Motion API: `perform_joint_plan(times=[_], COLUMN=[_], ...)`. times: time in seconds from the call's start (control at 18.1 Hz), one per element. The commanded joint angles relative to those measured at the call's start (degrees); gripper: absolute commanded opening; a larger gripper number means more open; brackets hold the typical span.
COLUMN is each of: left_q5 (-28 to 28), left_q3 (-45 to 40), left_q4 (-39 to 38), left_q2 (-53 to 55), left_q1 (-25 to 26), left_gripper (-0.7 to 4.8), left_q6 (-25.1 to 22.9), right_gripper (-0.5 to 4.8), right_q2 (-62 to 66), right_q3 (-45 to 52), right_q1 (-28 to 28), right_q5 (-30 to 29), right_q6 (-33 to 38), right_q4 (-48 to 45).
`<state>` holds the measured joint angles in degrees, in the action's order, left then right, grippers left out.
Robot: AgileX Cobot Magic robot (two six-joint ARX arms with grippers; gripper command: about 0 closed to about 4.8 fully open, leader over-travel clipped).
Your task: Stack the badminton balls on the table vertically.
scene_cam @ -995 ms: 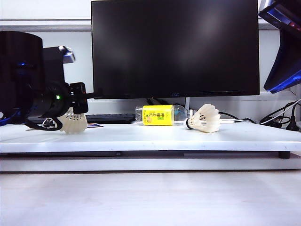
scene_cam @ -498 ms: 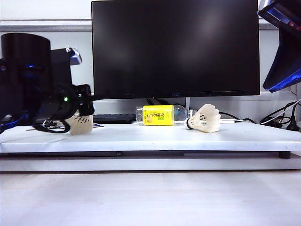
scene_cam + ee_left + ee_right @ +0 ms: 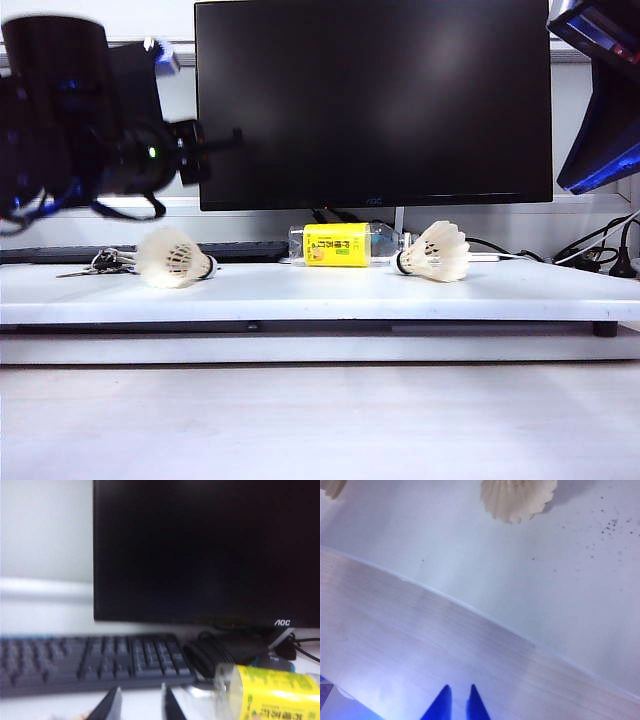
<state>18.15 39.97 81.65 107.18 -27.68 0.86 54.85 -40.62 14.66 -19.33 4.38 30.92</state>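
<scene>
White feathers flared into ribbed cones on two badminton shuttlecocks, each lying on its side on the long smooth white tabletop slab point(image 3: 320, 290). The left shuttlecock point(image 3: 173, 258) lay below the black left gripper point(image 3: 141, 705), which hung in the air above it, its dark fingers parted a little and holding nothing. The right shuttlecock point(image 3: 435, 251) lay well to the far side, past a clear plastic bottle with a yellow label point(image 3: 338, 244). The right gripper point(image 3: 456, 702) hovered over pale wood-grain board point(image 3: 420, 655), its blue-lit fingertips nearly together, empty, the shuttlecock beyond it. A glossy black monitor point(image 3: 372, 100) and dark keyboard point(image 3: 90, 662) stood behind.
</scene>
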Motion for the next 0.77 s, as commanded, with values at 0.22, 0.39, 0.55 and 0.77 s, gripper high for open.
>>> perform_joint_plan(times=[0.22, 0.39, 0.55, 0.77], left_q5=[-5.8, -14.8, -23.7, -27.4], left_q3=[2.8, 24.2, 50.5, 56.3], left_q4=[-33.3, -79.5, -111.5, -119.8], left_q2=[-20.6, -25.8, -18.4, -9.2], left_q1=[0.1, 2.4, 5.6, 6.6], left_gripper=[1.17, 1.18, 1.21, 1.22], left_q6=[-3.5, -6.4, -6.3, -6.3], right_gripper=[0.53, 0.53, 0.53, 0.53], right_q2=[0.6, 1.0, 0.9, 0.9], right_q3=[-0.1, -0.1, -0.1, -0.1], right_q1=[0.0, 0.0, 0.0, 0.0], right_q5=[-1.4, -3.6, -5.2, -6.6], right_q6=[2.0, 2.4, 3.1, 3.1], right_q4=[-2.3, -2.7, -2.7, -2.5])
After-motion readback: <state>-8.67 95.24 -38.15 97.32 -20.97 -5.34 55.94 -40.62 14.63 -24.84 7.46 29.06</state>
